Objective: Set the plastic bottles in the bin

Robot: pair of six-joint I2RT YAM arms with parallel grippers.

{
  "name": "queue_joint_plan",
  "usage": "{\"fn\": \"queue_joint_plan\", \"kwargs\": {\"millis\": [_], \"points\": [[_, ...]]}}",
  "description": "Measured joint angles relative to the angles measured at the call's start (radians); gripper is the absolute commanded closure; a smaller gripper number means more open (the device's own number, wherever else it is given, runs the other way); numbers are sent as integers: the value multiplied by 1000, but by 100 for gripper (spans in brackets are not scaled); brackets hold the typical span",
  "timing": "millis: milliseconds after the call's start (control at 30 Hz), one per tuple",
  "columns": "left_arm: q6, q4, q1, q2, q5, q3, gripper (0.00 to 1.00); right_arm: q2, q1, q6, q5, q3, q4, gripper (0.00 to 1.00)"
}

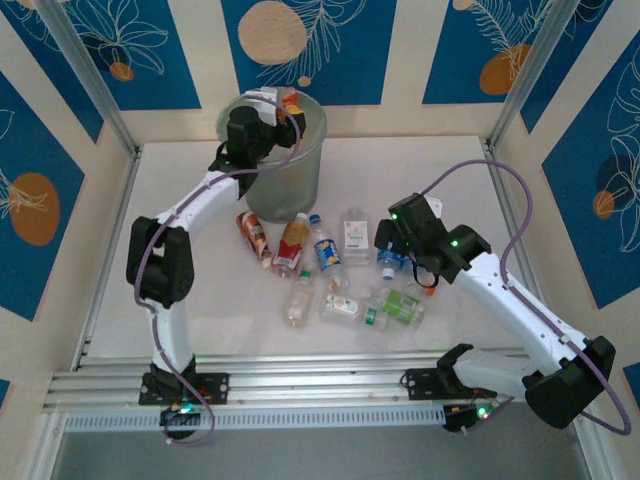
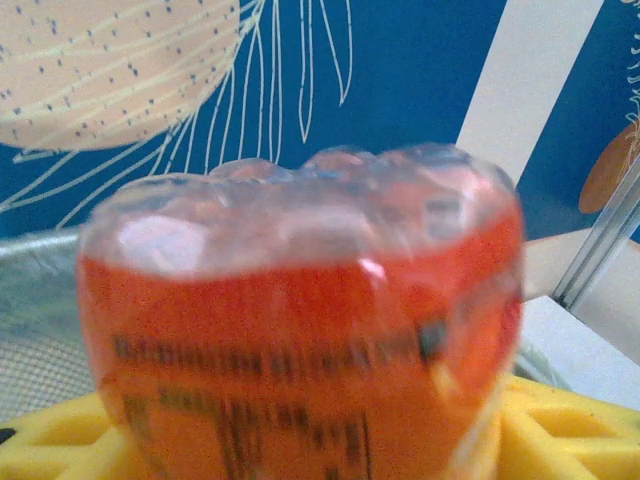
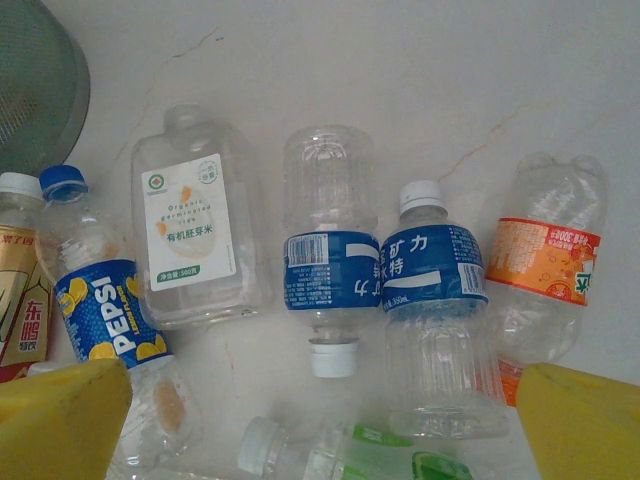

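Handling: plastic bottles [image 3: 330, 260] light, slick, crushable; take mid-body.
Left gripper [image 1: 270, 103]: over bin [image 1: 292, 185]; hold on orange bottle [image 2: 300, 330] unclear.
Right gripper [image 3: 320, 385]: jaws wide apart.

- Top external: fixed high above and behind the arm bases, facing down and forward; takes in the whole white table [image 1: 220, 320], the translucent grey-green round plastic bin [image 1: 290, 180] at the far side, and the blue patterned wall panels [image 1: 350, 50].
- Left wrist: almost touching a clear plastic bottle with orange label [image 2: 300, 340], facing roughly level toward a blue panel; shares the bin rim with the top view.
- Right wrist: close above the table, looking straight down on scattered clear plastic bottles [image 3: 330, 250]; shares that cluster and the bin wall with the top view.
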Motion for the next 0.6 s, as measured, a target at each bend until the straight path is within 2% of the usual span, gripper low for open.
{"fn": "queue_joint_plan", "kwargs": {"millis": [200, 600], "points": [[7, 1, 0, 4, 15, -2, 20, 0, 0, 0, 0, 0, 0, 1], [6, -21, 0, 2, 7, -1, 19, 0, 5, 0, 1, 0, 0, 1]]}}
